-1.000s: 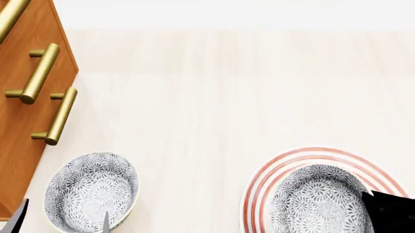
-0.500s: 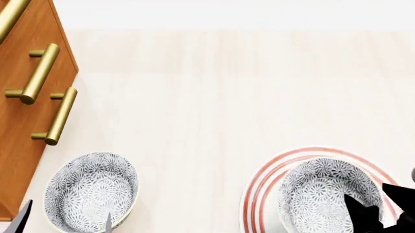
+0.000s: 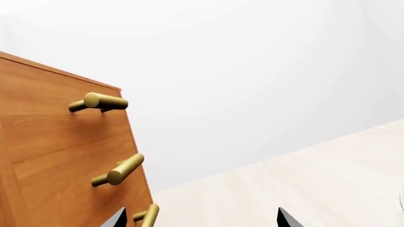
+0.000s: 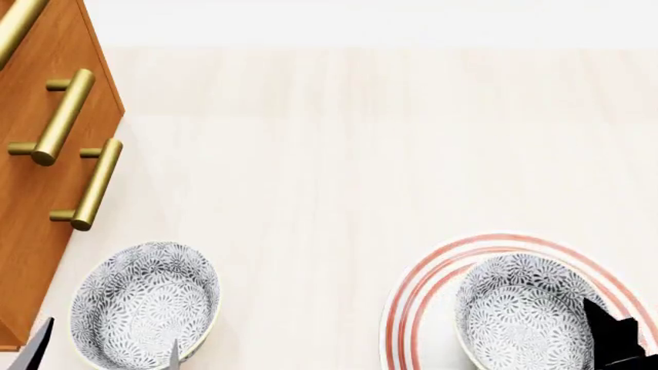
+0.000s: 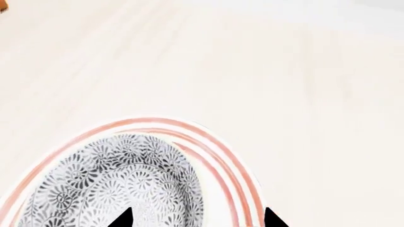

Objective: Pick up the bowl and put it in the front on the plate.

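The bowl (image 4: 525,312), white with a dense grey-blue floral pattern, sits on the red-ringed plate (image 4: 432,270) at the near right. In the right wrist view the bowl (image 5: 113,184) fills the plate's (image 5: 218,156) inside. My right gripper (image 5: 197,220) is open and straddles the bowl's wall, one fingertip over the bowl's inside and the other over the plate's rim. In the head view only a dark part of the right gripper (image 4: 617,335) shows. My left gripper (image 4: 105,351) is open at the near left, and in its own view the left gripper (image 3: 202,220) holds nothing.
An identical bowl (image 4: 144,304) stands at the near left, under the left fingertips. A wooden cabinet (image 4: 41,200) with brass bar handles (image 4: 64,116) runs along the left edge. The light wooden counter (image 4: 340,154) reaches back to a white wall.
The bowl on the plate has shifted a little to the right. The right gripper has drawn back toward the lower right corner and uncovered more of it. The left arm is still.
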You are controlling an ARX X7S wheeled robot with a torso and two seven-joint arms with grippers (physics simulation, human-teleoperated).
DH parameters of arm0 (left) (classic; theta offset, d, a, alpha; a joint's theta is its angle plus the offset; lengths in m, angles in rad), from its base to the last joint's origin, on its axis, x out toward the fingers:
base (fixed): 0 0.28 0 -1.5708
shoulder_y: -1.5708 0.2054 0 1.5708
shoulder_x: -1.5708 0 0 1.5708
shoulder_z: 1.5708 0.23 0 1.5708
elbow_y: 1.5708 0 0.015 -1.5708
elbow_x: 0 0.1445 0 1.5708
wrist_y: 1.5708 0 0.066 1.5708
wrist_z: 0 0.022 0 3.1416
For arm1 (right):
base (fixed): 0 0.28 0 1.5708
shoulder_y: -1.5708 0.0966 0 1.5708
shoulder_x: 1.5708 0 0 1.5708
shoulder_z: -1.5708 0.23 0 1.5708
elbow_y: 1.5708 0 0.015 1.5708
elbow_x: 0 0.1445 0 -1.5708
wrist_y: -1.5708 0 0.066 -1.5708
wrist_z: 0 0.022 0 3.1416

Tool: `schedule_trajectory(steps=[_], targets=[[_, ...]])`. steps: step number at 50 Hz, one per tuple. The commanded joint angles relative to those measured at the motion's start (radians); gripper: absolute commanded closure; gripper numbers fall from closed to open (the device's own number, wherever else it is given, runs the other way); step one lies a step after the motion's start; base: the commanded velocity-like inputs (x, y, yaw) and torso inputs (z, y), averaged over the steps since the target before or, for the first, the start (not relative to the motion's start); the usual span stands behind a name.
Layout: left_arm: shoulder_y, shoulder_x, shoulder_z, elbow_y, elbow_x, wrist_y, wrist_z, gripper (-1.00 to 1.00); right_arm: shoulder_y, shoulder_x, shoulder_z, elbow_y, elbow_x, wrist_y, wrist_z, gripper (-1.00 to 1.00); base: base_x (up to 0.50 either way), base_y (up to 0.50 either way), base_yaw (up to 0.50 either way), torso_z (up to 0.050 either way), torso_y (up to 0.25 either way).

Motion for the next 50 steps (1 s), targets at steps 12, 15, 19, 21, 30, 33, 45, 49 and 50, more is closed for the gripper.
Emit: schedule_trajectory(steps=[12, 15, 19, 21, 30, 33, 45, 49, 50], targets=[[-0.006, 0.001, -0.02, 0.024, 0.001, -0.016, 0.002, -1.0, 0.097, 0.159, 0.102, -0.115, 0.133, -0.261, -0.202, -1.0, 0.0, 0.0, 0.0, 0.0, 0.0], [-0.009, -0.002, -0.029, 0.036, -0.005, -0.025, 0.001, -1.0, 0.067, 0.158, 0.074, -0.115, 0.157, -0.377, -0.216, -1.0, 0.0, 0.0, 0.0, 0.0, 0.0], [-0.016, -0.01, -0.056, 0.066, -0.016, -0.046, -0.004, -1.0, 0.039, 0.159, 0.049, -0.127, 0.301, -0.585, -0.311, -1.0, 0.0, 0.0, 0.0, 0.0, 0.0], [-0.016, -0.013, -0.064, 0.082, -0.022, -0.056, -0.005, -1.0, 0.036, 0.159, 0.046, -0.134, 0.344, -0.606, -0.341, -1.0, 0.0, 0.0, 0.0, 0.0, 0.0], [-0.02, -0.055, -0.195, 0.306, -0.041, -0.166, -0.029, -1.0, 0.029, 0.116, 0.049, -0.237, 0.49, -0.901, -0.167, -1.0, 0.0, 0.0, 0.0, 0.0, 0.0], [-0.019, -0.069, -0.241, 0.353, -0.053, -0.189, -0.04, -1.0, 0.035, 0.111, 0.064, -0.271, 0.543, -0.974, -0.133, -1.0, 0.0, 0.0, 0.0, 0.0, 0.0], [-0.01, -0.114, -0.413, 0.529, -0.078, -0.275, -0.081, -1.0, -0.417, 0.055, 0.543, -0.372, 0.452, -1.159, -0.068, -1.0, 0.0, 0.0, 0.0, 0.0, 0.0], [0.001, -0.125, -0.462, 0.568, -0.088, -0.287, -0.092, -1.0, -1.017, -0.008, 1.143, -0.424, 0.343, -1.156, -0.057, -1.0, 0.0, 0.0, 0.0, 0.0, 0.0], [0.004, -0.126, -0.47, 0.574, -0.089, -0.288, -0.095, -1.0, -1.167, -0.021, 1.293, -0.424, 0.337, -1.151, -0.042, -1.0, 0.0, 0.0, 0.0, 0.0, 0.0]])
